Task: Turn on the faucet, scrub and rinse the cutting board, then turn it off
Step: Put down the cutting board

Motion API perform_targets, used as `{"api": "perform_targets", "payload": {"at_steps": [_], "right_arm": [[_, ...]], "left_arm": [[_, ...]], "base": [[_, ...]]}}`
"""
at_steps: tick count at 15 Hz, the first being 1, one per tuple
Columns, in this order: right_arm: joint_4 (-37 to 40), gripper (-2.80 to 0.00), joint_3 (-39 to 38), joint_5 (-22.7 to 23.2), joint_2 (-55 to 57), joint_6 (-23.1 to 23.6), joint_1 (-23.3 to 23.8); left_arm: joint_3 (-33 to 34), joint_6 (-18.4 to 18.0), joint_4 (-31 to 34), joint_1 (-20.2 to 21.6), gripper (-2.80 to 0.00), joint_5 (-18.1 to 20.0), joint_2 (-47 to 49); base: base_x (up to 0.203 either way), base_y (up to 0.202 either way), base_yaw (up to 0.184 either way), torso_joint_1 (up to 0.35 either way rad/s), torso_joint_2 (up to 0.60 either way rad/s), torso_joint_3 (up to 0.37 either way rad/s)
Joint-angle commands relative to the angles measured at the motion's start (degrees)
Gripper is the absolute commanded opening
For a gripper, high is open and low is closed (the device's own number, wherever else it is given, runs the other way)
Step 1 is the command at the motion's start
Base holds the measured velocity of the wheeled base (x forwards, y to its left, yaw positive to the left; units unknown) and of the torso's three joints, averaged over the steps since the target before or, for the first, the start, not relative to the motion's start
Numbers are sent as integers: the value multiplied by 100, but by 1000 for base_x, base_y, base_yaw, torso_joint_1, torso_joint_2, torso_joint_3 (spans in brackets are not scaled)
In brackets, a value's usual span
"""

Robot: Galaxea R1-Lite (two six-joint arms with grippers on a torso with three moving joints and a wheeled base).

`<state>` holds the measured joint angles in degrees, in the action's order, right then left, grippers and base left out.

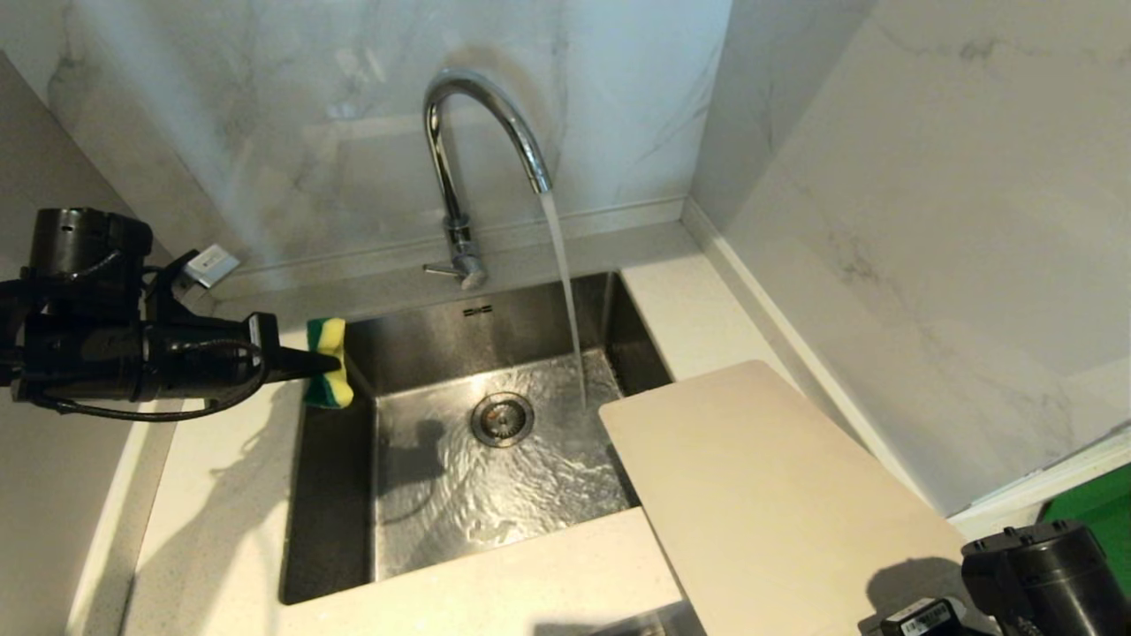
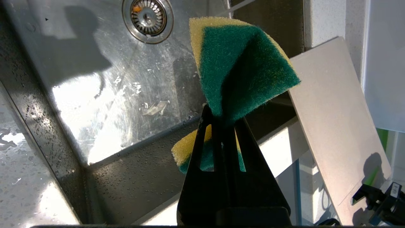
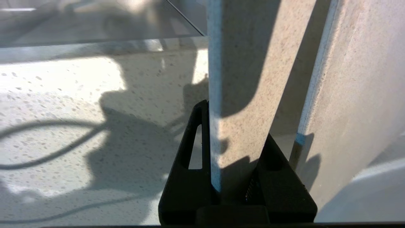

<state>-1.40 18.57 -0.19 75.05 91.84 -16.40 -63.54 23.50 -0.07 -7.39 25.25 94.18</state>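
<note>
Head view: the cutting board is held above the counter at four o'clock of the sink, long axis running ten to four. Right pincer clamps its near edge. Left pincer, slanting down, pinches the sponge; the faucet runs.

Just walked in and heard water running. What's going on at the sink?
The faucet is on, water streaming into the sink. The left gripper is shut on a sponge at the sink's left edge. The right gripper grips the cutting board, which is held up right of the sink, one corner over the basin. The board isn't under the stream yet.
</note>
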Motion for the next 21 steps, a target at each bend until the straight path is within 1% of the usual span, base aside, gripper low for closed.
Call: {"api": "perform_targets", "payload": {"at_steps": [1, 3, 5, 8, 12, 13, 16, 18, 21], "right_arm": [[0, -280, 13, 82, 200, 53, -4], [0, -280, 22, 292, 365, 55, -4], [0, -280, 73, 355, 523, 53, -4], [0, -280, 103, 580, 716, 4, -14], [0, -280, 102, 599, 1054, -700, -430], [0, -280, 114, 599, 1132, -801, -457], [0, -280, 147, 663, 1355, -1023, -461], [0, -280, 147, 923, 1552, -1056, -461], [-8, -280, 158, 1184, 1811, -1131, -461]], "left_arm": [[-1, 20, -1, 0, -280, 15, 38], [-10, 14, -1, 0, -280, 20, 65], [-53, 14, -1, 0, -280, 24, 92], [-78, 12, -1, -51, -280, 31, 145], [-115, 14, -1, -70, -280, 24, 197], [-131, 14, -1, -70, -280, 24, 206], [-160, 14, -1, -79, -280, 24, 215], [-168, 14, -1, -79, -280, 33, 224], [-231, 19, -3, -79, -280, 24, 323]], "base": [[0, 0, 0, 0, 0, 0], [0, 0, 0, 0, 0, 0], [0, 0, 0, 0, 0, 0], [0, 0, 0, 0, 0, 0], [0, 0, 0, 0, 0, 0], [0, 0, 0, 0, 0, 0], [0, 0, 0, 0, 0, 0], [0, 0, 0, 0, 0, 0], [0, 0, 0, 0, 0, 0]]}}
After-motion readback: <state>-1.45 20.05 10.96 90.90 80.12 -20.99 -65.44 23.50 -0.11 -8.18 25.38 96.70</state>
